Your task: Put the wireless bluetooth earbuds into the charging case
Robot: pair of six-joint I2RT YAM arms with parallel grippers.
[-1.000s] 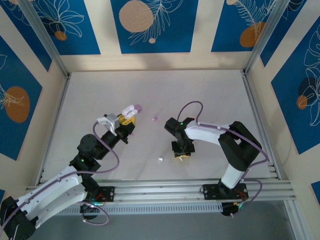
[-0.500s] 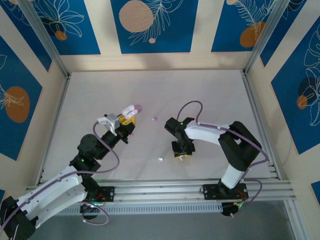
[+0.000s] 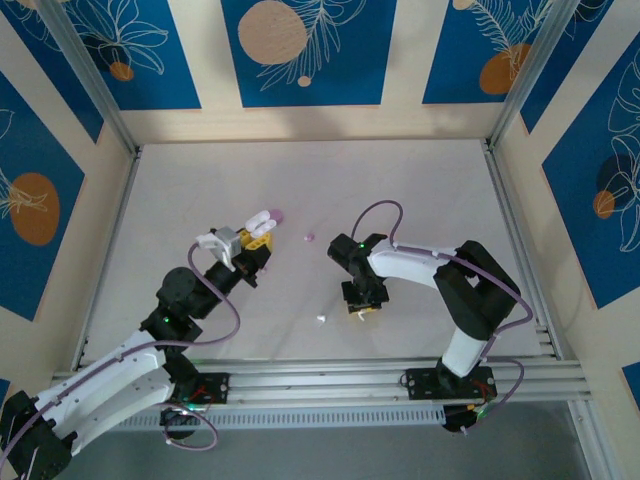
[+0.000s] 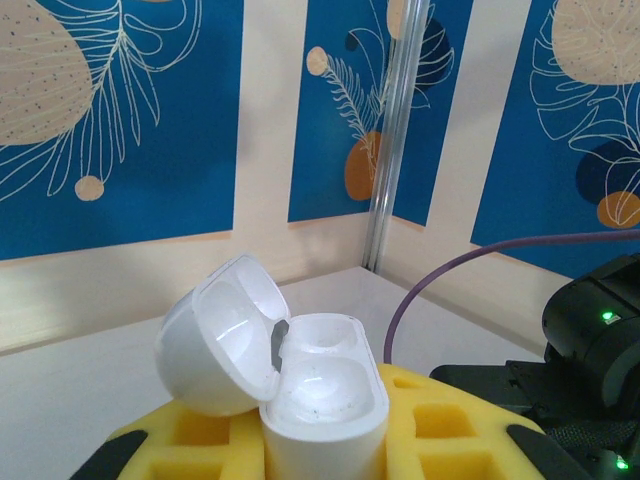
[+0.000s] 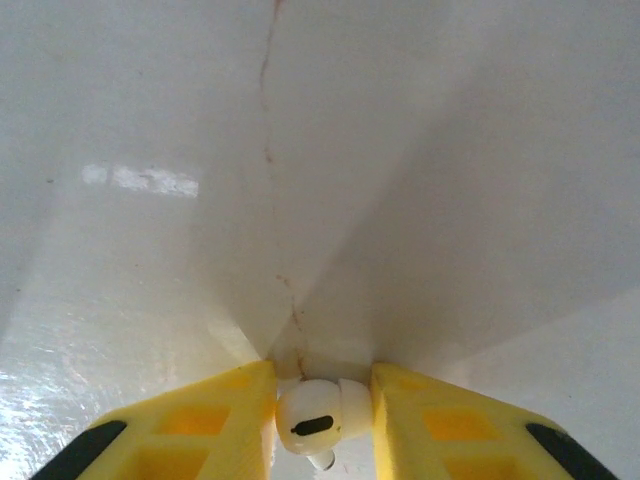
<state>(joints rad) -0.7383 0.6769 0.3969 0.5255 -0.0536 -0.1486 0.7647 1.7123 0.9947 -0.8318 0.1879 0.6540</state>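
My left gripper [image 3: 256, 236] is shut on a white charging case [image 4: 325, 400], held upright with its lid [image 4: 213, 335] swung open to the left and both wells empty. In the top view the case [image 3: 261, 219] sits left of centre. My right gripper [image 3: 362, 304] points down at the table, shut on a white earbud [image 5: 318, 418] that sits between its yellow fingers [image 5: 205, 420] just above the table top. A second white earbud [image 3: 321, 319] lies on the table left of the right gripper. A round lilac thing [image 3: 279, 214] lies beside the case and a lilac earbud to its right.
The white table [image 3: 420, 190] is walled by blue patterned panels with aluminium posts [image 3: 515, 80]. The right arm's black body and purple cable [image 4: 590, 320] stand to the right of the case. A metal rail [image 3: 320, 380] runs along the near edge.
The right arm's forearm has shifted slightly left; its gripper stays low over the table on the earbud. The left arm and case have not moved.
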